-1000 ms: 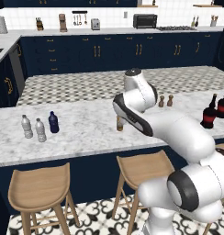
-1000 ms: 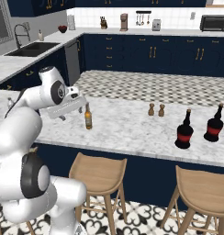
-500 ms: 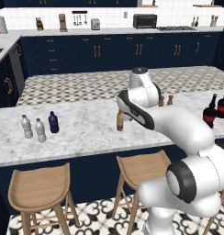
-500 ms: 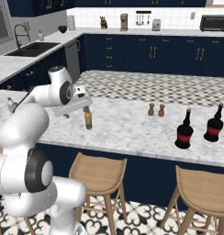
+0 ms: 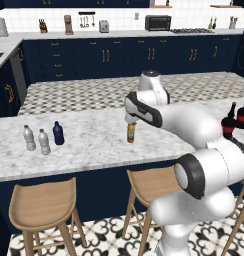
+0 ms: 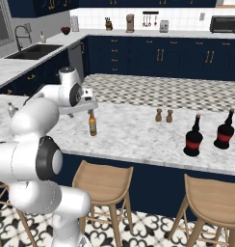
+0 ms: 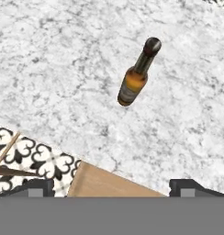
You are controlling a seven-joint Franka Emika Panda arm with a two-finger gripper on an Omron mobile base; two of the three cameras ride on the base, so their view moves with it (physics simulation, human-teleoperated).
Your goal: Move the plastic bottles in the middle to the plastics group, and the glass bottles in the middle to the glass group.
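The amber bottle (image 5: 130,133) stands upright on the marble counter (image 5: 94,140), near its middle and not far from the front edge. The gripper (image 7: 111,183) hangs above it with its jaws spread wide and nothing between them; in the hand view the two dark fingertips (image 7: 38,186) sit far apart at the bottom, and the bottle lies ahead of them, untouched, its dark cap towards the top of that picture. From the right base view the arm's hand is just over the bottle's neck, with the bottle directly below it. At the left end of the counter stand two small clear water bottles (image 5: 28,138) (image 5: 43,142) and a dark blue bottle (image 5: 58,133), close together in a loose cluster, all upright. At the far right end stand two squat black bottles with red bands (image 6: 193,138) (image 6: 225,131), side by side with a gap between them, well apart from the amber bottle. Two small brown shakers (image 6: 163,116) stand together further back on the counter, between the amber bottle and the black ones. Wooden stools (image 5: 43,205) are lined up under the counter's front edge.
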